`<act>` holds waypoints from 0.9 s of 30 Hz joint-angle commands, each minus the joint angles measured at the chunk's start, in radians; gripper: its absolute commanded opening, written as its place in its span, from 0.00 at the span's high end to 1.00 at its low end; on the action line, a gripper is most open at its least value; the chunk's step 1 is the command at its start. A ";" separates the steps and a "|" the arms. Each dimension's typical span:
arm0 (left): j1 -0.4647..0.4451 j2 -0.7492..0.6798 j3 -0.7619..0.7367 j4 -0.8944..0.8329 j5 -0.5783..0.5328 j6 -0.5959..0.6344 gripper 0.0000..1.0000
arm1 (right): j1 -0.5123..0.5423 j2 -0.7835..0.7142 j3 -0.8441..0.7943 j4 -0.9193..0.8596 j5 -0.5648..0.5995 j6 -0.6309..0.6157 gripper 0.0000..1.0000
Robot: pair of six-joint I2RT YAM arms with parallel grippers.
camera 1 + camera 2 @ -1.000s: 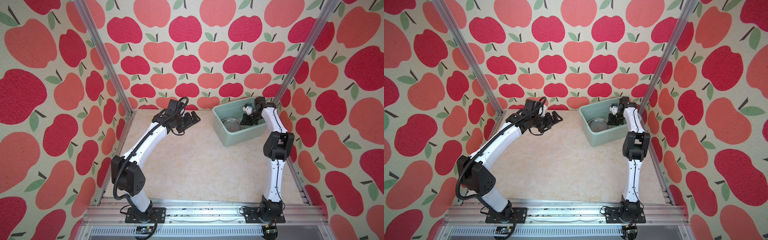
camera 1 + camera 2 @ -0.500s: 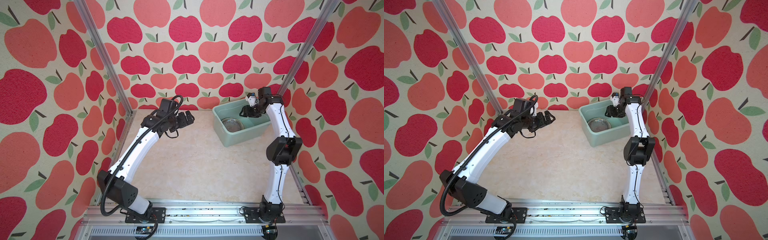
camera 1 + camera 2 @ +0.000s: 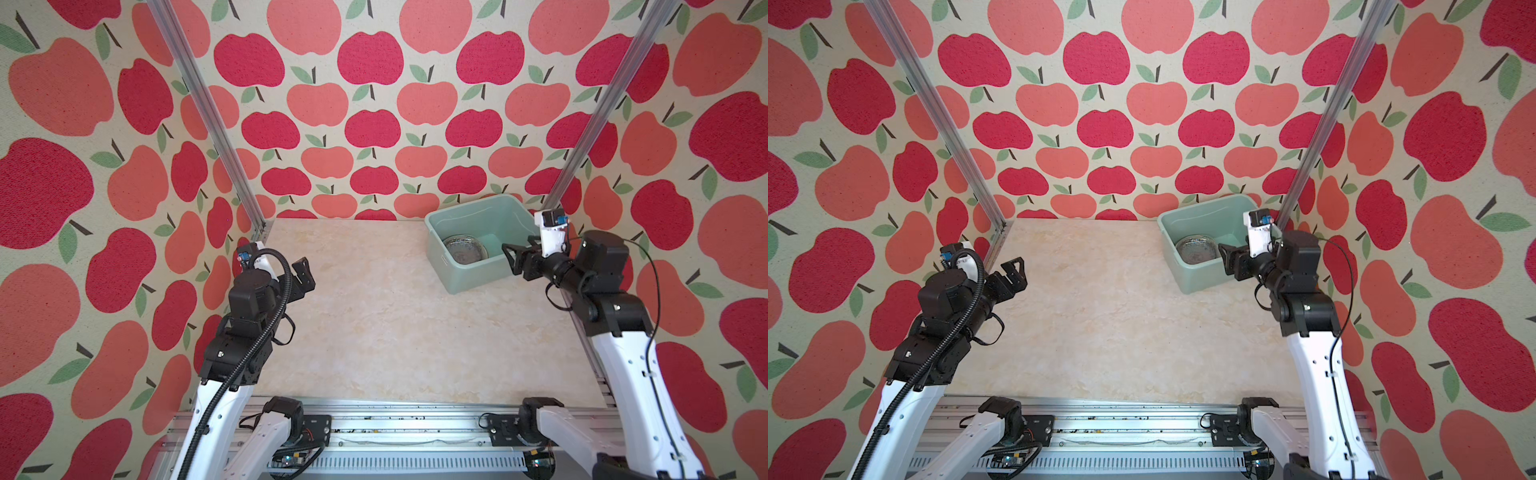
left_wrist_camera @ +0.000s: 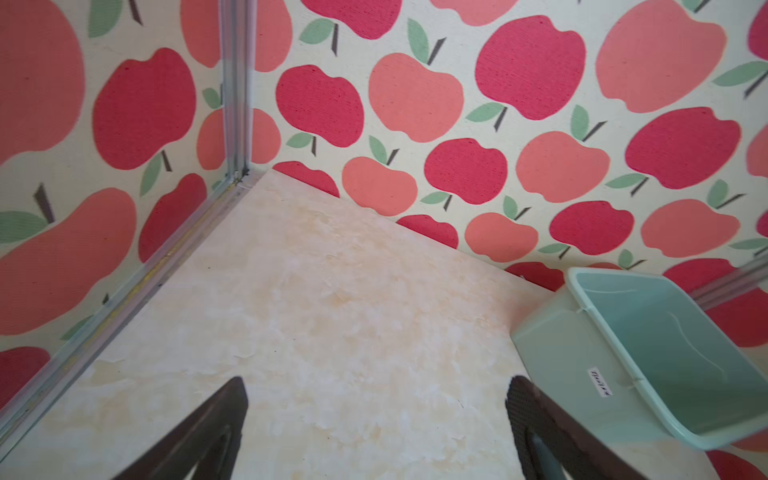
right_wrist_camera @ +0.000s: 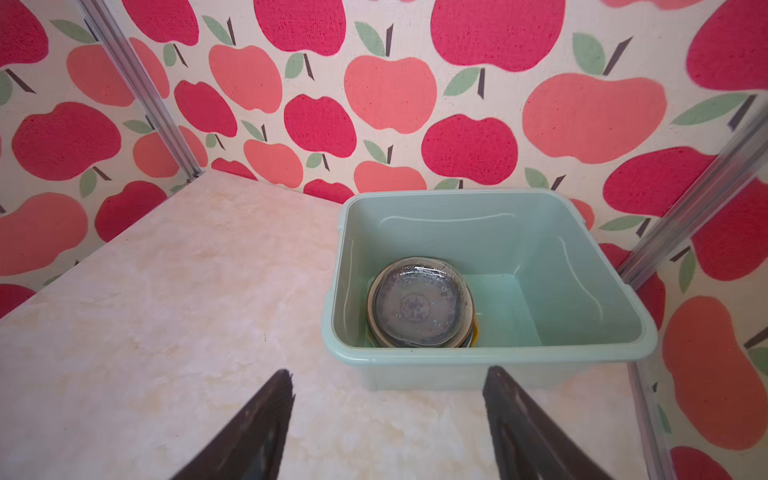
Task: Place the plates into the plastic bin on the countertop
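The pale green plastic bin (image 3: 473,279) (image 3: 1204,277) stands on the countertop (image 3: 374,316) at the back right. Inside it the plates (image 3: 464,249) (image 3: 1197,249) (image 5: 419,308) lie in one stack, a clear glass one on top and a yellow edge showing beneath. My right gripper (image 3: 510,259) (image 3: 1225,259) (image 5: 388,372) hovers open and empty just in front of the bin's near wall (image 5: 478,358). At the left side my left gripper (image 3: 305,276) (image 3: 1017,274) (image 4: 376,382) is open wide and empty above bare countertop, with the bin (image 4: 582,374) off to its side.
Apple-patterned walls close in three sides, with aluminium posts (image 3: 208,112) (image 3: 598,112) at the back corners. An aluminium rail (image 3: 374,419) with both arm bases runs along the front edge.
My right gripper has come up out of the bin, opened and drawn back to the front of it. The left arm has pulled back toward the left front.
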 commanded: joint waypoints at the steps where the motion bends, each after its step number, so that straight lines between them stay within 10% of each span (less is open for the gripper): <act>1: 0.086 -0.033 -0.138 0.071 -0.047 0.031 0.01 | -0.013 -0.135 -0.232 0.201 0.096 -0.051 0.23; 10: 0.185 -0.039 -0.481 0.394 -0.064 0.102 0.01 | -0.081 -0.270 -0.728 0.456 0.310 -0.019 0.25; 27: 0.210 0.626 -0.627 1.220 0.053 0.299 0.01 | -0.146 0.435 -0.870 1.392 0.170 0.023 0.25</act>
